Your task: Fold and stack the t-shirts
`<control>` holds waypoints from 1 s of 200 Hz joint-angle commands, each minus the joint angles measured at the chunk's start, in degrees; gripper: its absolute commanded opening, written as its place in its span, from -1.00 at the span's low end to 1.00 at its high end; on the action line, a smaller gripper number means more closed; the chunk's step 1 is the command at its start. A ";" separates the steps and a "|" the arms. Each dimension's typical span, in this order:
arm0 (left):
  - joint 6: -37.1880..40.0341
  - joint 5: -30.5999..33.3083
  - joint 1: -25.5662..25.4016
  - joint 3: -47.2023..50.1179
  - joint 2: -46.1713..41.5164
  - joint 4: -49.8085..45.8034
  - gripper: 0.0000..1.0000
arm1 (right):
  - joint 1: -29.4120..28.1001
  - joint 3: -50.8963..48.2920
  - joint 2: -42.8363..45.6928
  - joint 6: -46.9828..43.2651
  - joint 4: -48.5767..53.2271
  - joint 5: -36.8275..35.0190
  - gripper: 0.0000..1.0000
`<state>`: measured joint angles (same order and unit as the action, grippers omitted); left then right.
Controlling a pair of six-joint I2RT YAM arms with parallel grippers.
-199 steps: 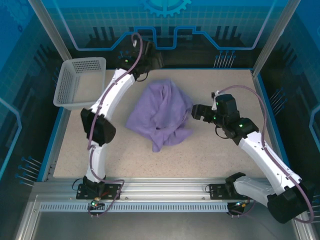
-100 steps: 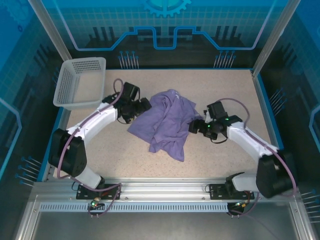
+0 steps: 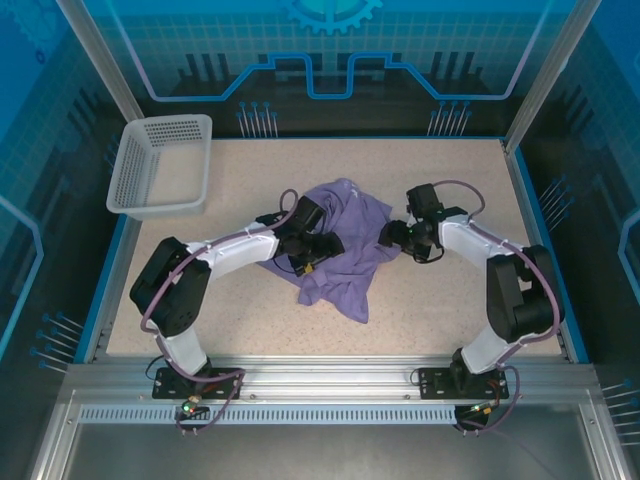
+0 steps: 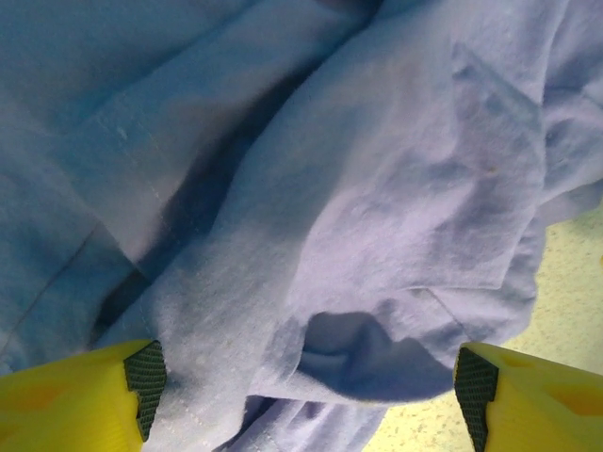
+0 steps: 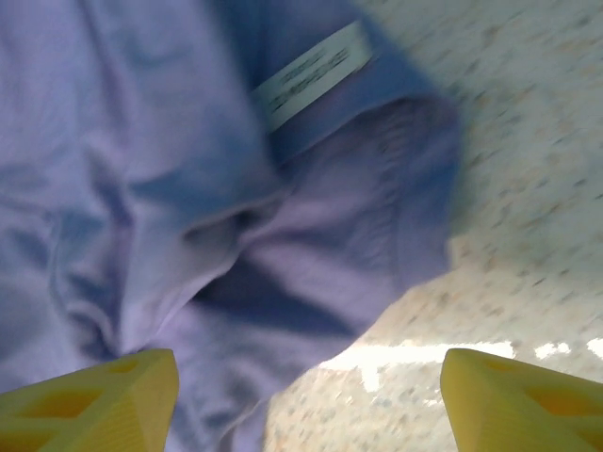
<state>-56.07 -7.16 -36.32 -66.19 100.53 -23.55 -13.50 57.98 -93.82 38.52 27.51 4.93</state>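
Shirt (image 3: 350, 215) crumpled at centre of table (image 3: 450, 300). Left gripper (image 4: 301, 395) spread wide over its folds; right gripper (image 5: 309, 400) spread above collar (image 5: 400, 188) by label (image 5: 313, 75). Best, I judge: pinch one layer at an edge each, draw apart flat.

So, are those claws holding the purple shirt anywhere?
Nothing is held. The left gripper and right gripper are both open over the lavender t-shirt, the right one near its neck label.
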 commanded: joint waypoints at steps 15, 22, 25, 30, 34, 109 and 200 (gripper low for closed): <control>-1.98 6.85 -4.12 1.46 -2.77 -3.54 0.57 | 3.06 3.55 -6.42 -0.03 -1.29 0.65 0.37; -2.27 7.08 -4.50 2.06 -2.96 -3.52 0.56 | 3.10 4.33 -7.49 -0.61 -1.52 1.17 0.33; -2.33 7.05 -4.56 2.30 -2.97 -3.48 0.55 | 3.11 4.56 -7.78 -0.84 -1.69 1.29 0.31; -2.37 7.14 -4.58 2.66 -3.10 -3.48 0.55 | 3.06 4.90 -8.34 -1.18 -1.90 1.27 0.30; -2.47 7.16 -4.58 2.95 -3.21 -3.39 0.53 | 3.07 5.18 -8.74 -1.32 -2.05 1.02 0.29; 0.20 8.39 -4.57 1.37 -2.00 -2.81 -0.66 | 4.31 5.79 -10.90 -1.89 -4.44 3.69 -0.71; 1.98 12.33 -6.07 0.65 -4.62 -9.73 0.32 | 4.30 4.69 -5.29 -3.72 -2.95 4.20 -0.83</control>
<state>-54.94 1.91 -41.06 -65.17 98.43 -28.23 -9.37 63.81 -100.42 35.75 23.92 8.01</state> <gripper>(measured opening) 0.653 0.085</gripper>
